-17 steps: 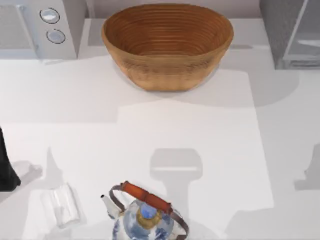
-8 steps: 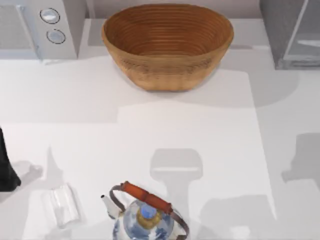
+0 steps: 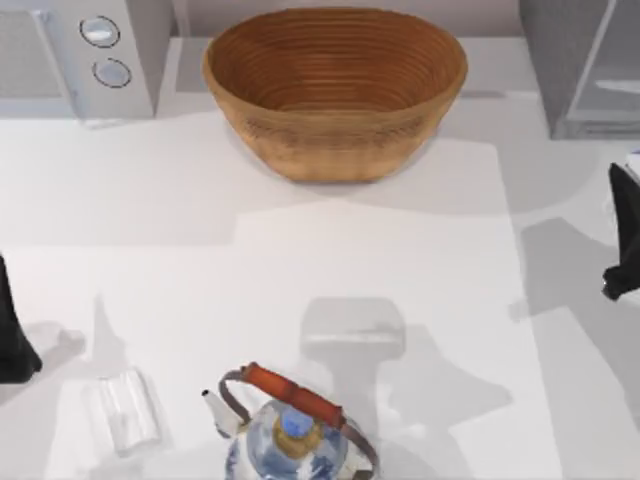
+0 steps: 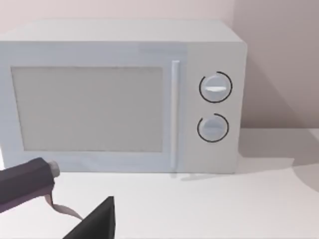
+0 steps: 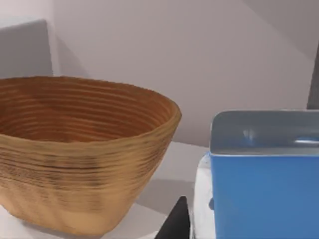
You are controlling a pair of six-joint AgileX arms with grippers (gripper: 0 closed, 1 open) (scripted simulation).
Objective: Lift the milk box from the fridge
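Note:
The milk box point(image 5: 264, 199), a blue carton with a white side and a grey top flap, stands upright very close in the right wrist view. One dark fingertip point(image 5: 175, 224) lies against its white side. In the top view my right gripper point(image 3: 627, 180) reaches in from the right edge, shut on the milk box point(image 3: 633, 157), of which a small blue-white bit shows at its tip. The fridge point(image 3: 560, 60), dark grey with a pale door panel, stands at the back right, just beyond the gripper. My left gripper point(image 3: 12, 340) rests parked at the left edge, its fingers point(image 4: 30, 184) apart.
A large wicker basket point(image 3: 335, 90) sits at the back centre, left of the right gripper. A light-grey box with two knobs point(image 3: 105, 50) stands at the back left. A blue-and-white teapot point(image 3: 290, 430) and a clear glass point(image 3: 125, 405) are at the front.
My right arm has come into the top view from the right edge, bringing the milk box with it. Its shadows have spread leftward over the table. The left arm has not moved.

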